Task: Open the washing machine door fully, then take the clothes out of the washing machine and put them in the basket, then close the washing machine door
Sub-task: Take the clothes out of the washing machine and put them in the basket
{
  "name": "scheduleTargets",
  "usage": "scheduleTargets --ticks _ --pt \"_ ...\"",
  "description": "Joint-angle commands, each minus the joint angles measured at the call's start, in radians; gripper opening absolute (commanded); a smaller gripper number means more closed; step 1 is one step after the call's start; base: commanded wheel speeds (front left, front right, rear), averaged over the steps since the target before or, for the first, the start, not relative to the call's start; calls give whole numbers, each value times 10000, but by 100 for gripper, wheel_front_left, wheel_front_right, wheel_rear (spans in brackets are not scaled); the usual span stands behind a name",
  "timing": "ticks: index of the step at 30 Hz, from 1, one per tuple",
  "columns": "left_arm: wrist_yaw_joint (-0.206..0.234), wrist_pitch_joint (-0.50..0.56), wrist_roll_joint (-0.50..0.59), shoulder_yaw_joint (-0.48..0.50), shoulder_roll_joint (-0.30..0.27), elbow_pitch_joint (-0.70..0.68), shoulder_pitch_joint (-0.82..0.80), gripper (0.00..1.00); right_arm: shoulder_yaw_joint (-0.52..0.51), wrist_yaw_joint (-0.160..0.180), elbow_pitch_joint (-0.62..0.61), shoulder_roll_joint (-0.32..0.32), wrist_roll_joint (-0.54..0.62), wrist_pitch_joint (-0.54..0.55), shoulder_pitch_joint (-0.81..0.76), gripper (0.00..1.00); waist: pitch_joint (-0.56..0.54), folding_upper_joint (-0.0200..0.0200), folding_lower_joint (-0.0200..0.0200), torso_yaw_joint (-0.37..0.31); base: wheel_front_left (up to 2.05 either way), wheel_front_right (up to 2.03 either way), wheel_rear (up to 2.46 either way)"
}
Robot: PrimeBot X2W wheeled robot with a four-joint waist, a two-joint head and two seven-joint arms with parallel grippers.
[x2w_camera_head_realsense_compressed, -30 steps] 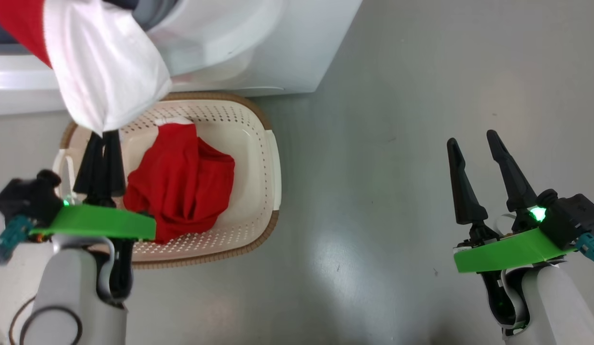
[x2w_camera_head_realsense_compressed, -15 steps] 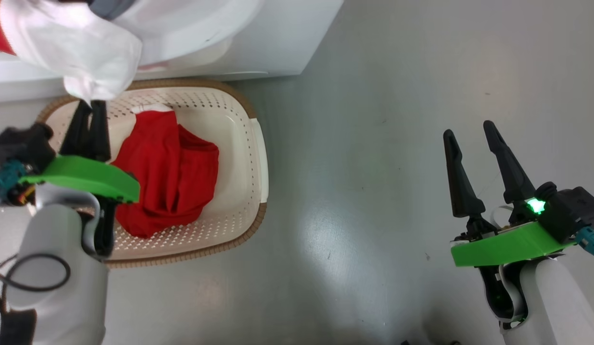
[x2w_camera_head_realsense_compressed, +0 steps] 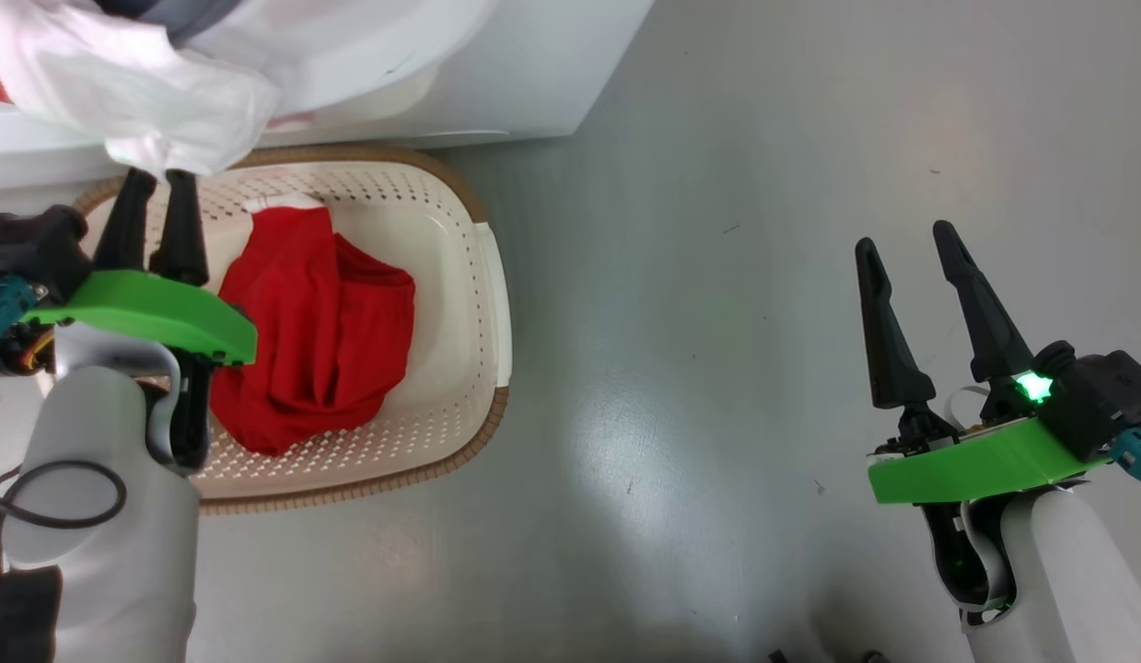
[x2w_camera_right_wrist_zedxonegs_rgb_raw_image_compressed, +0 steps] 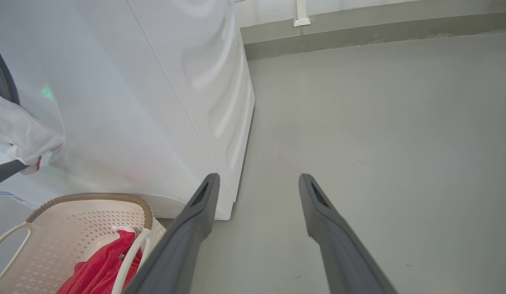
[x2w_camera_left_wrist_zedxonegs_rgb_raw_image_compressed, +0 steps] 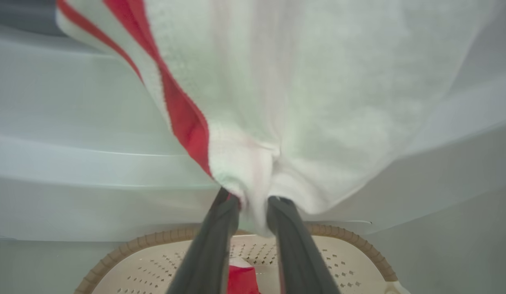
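Note:
A white cloth with a red stripe (x2w_camera_head_realsense_compressed: 137, 92) hangs out of the washing machine (x2w_camera_head_realsense_compressed: 533, 74) above the basket (x2w_camera_head_realsense_compressed: 478, 276). My left gripper (x2w_camera_head_realsense_compressed: 156, 177) is opening around the cloth's bunched lower end, over the basket's far rim. The left wrist view shows the cloth (x2w_camera_left_wrist_zedxonegs_rgb_raw_image_compressed: 318, 102) wadded between the fingers of that gripper (x2w_camera_left_wrist_zedxonegs_rgb_raw_image_compressed: 253, 202). A red garment (x2w_camera_head_realsense_compressed: 321, 341) lies in the basket. My right gripper (x2w_camera_head_realsense_compressed: 904, 238) stands open over bare floor, far right of the basket. The washing machine door is out of view.
The basket stands on the grey floor against the machine's front. In the right wrist view the machine's white side (x2w_camera_right_wrist_zedxonegs_rgb_raw_image_compressed: 154, 102) rises at the left, and open floor runs to a wall skirting (x2w_camera_right_wrist_zedxonegs_rgb_raw_image_compressed: 359, 36) at the back.
The head camera has shifted. Relative to the basket, my left gripper has moved toward the machine with the cloth, which now hangs shorter and more bunched. The right gripper has hardly moved.

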State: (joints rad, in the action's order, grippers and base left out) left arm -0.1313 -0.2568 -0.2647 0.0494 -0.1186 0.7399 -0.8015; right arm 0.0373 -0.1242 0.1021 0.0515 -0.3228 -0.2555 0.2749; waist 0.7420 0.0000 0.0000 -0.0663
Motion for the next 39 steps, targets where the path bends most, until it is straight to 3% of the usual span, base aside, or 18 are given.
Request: scheduleTargets --ticks 1,16,39 --pt "6 -49 77 262 -351 -232 213 100 152 -65 -222 -13 -79 -63 -82 100 -29 0 0 34 0 0 0" --pt "6 -49 138 481 2 -1863 1372 100 34 -65 -146 -13 92 -63 -219 100 -515 0 0 428 0 0 0" --pt "6 -49 302 826 487 -6363 4162 100 26 -65 -25 -13 314 -63 -583 100 -1288 0 0 782 0 0 0"
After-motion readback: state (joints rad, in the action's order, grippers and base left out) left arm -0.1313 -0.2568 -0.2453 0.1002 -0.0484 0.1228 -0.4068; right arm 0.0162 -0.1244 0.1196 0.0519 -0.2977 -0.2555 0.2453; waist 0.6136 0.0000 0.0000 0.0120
